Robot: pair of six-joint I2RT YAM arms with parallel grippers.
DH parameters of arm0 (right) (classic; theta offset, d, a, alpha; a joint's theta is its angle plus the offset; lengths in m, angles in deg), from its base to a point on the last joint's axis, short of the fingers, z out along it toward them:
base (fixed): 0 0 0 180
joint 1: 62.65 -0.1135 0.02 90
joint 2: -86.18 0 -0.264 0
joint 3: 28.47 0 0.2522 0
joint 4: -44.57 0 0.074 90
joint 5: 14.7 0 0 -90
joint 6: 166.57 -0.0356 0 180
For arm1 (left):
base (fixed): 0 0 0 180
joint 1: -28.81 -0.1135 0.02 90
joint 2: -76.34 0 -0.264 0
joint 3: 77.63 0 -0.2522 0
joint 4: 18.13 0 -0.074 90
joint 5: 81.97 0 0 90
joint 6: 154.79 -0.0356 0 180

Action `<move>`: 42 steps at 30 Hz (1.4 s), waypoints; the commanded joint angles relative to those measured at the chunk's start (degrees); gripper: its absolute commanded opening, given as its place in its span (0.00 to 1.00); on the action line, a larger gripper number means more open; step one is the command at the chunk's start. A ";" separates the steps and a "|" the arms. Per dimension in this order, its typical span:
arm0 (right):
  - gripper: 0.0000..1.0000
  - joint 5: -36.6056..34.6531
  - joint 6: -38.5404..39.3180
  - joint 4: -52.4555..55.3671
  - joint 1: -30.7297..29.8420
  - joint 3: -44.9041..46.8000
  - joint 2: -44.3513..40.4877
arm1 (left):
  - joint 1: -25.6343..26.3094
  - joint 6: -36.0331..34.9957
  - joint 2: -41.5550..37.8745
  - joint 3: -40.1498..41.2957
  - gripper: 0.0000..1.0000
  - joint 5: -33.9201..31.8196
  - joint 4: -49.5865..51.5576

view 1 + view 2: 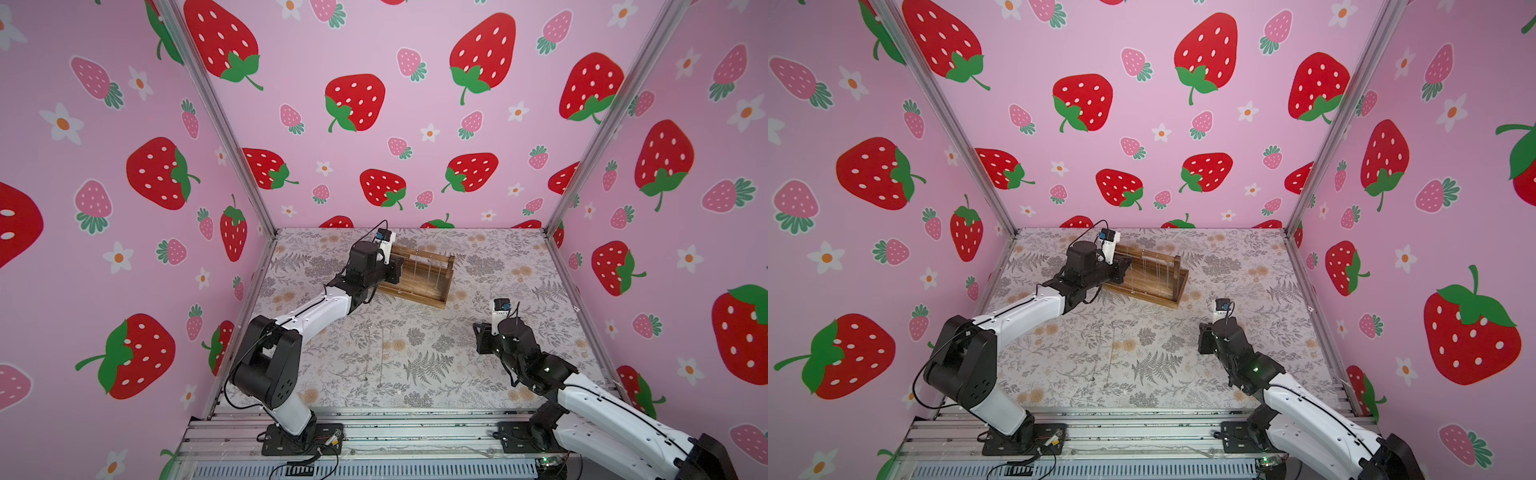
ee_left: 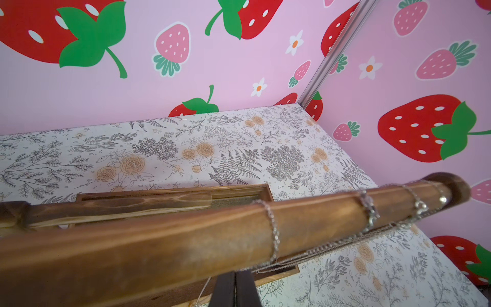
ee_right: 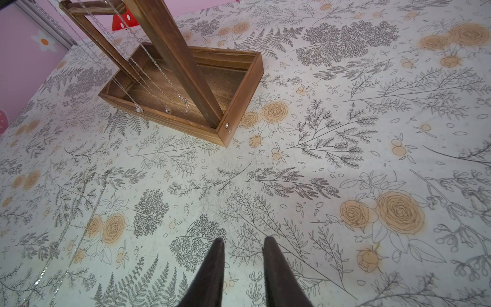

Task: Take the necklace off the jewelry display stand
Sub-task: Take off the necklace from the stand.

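Toward the back of the table (image 1: 415,365), near its middle, the stand (image 1: 415,297) is set at an angle, well apart from the walls (image 1: 374,137). Its necklaces (image 1: 432,270) are made out only as faint pale lines within it in both top views. By the left wrist view more is given: four necklaces (image 2: 273,228) are looped over the nearest bar (image 2: 159,247), and stretched strands run beneath it up to the tips of the left gripper (image 2: 235,276). Its fingers (image 2: 225,289) are pressed together; whether a strand is pinched between them cannot be told. From above, that gripper (image 1: 395,268) is seen at the stand's left end. By the right wrist view the tray (image 3: 170,122) is shown from the other end, with small pendants (image 3: 167,110) hanging low by its long wall. The right gripper (image 3: 241,243) is held over bare table, well apart from the stand, its fingers parted with nothing between them. A loose chain (image 3: 86,183) is seen lying on the table. The table is covered in a pale print of grey ferns and tan roses. Three sides are enclosed by the pink walls, printed with strawberries and white flowers; metal posts (image 1: 216,116) stand in the back corners, and both arms (image 1: 316,311) are bolted to a rail (image 1: 415,432) along the front.
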 commanded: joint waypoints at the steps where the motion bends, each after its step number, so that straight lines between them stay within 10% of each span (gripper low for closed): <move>1: 0.28 0.13 0.47 -1.04 0.29 0.06 -0.12 | 0.24 -0.61 -1.51 0.65 0.11 -0.34 0.41; 35: 0.27 0.22 0.47 -0.78 0.25 0.06 -0.60 | 0.89 -0.47 1.04 1.25 0.28 -2.35 1.05; 42: 0.28 0.20 0.47 -0.83 0.29 0.06 -0.47 | 0.81 -0.48 0.86 1.55 0.18 -2.46 0.99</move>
